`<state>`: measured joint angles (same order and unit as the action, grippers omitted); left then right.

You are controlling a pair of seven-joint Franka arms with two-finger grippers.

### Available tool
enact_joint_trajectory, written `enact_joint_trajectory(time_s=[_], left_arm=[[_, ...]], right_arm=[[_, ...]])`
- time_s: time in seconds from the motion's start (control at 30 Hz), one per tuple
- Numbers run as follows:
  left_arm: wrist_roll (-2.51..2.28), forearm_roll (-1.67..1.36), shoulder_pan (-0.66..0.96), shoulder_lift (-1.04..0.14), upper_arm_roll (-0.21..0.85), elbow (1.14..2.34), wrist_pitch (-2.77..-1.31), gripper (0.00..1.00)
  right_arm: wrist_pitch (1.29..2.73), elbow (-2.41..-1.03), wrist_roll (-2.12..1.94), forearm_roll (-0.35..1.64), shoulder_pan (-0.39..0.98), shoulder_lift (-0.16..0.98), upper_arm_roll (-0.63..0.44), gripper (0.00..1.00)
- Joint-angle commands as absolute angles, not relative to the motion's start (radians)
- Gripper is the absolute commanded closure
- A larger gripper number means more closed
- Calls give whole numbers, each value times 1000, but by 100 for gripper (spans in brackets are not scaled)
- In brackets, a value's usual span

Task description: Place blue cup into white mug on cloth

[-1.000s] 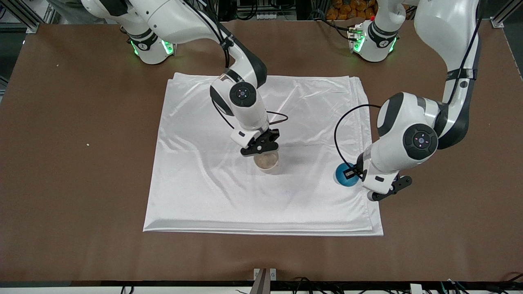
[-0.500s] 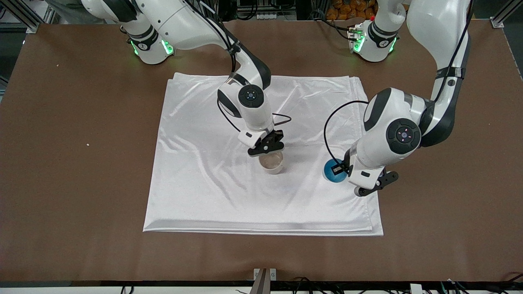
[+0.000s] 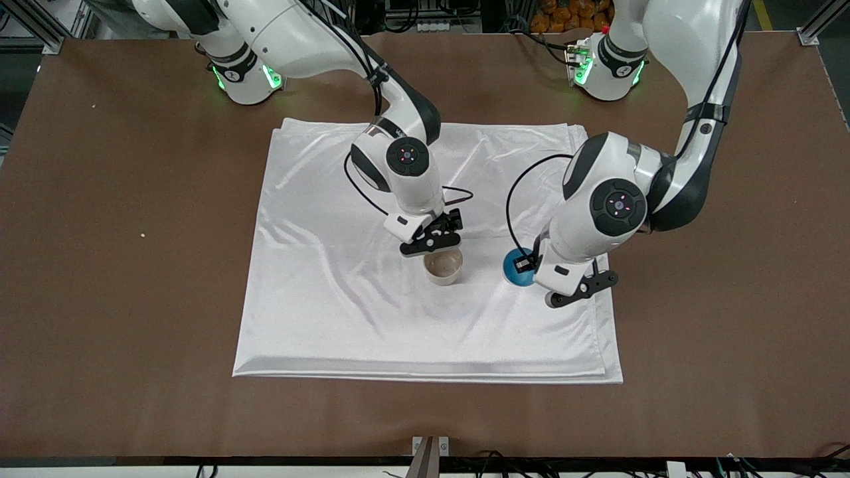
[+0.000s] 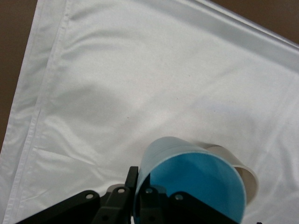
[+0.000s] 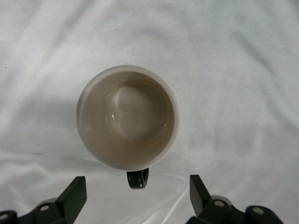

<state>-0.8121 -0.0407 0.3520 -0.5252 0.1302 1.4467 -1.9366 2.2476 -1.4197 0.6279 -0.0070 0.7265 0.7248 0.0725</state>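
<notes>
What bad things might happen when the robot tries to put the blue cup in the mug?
The blue cup, pinched by its rim in the left gripper, might slip or tilt. It looks nearly as wide as the white mug, so it could catch the rim. The open right gripper hangs just above the mug and might get bumped.

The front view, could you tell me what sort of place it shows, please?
Probably a robotics lab bench: two robot arms bolted to a brown table, aluminium framing and loose cables around its edges, and a staged white cloth.
</notes>
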Motion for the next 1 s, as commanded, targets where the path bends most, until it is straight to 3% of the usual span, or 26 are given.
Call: enact_joint_trajectory(time_s=[0.0, 0.53, 0.97], left_arm=[[-830, -55, 396, -528, 123, 1442, -1934, 100], [-948, -46, 537, -578, 110, 1440, -2037, 100], [-992, -46, 565, -626, 110, 1440, -2164, 100]], right_arm=[[2109, -1387, 647, -26, 721, 649, 75, 0], [1783, -1382, 632, -20, 597, 347, 77, 0], [1580, -1382, 418, -26, 422, 200, 74, 0]])
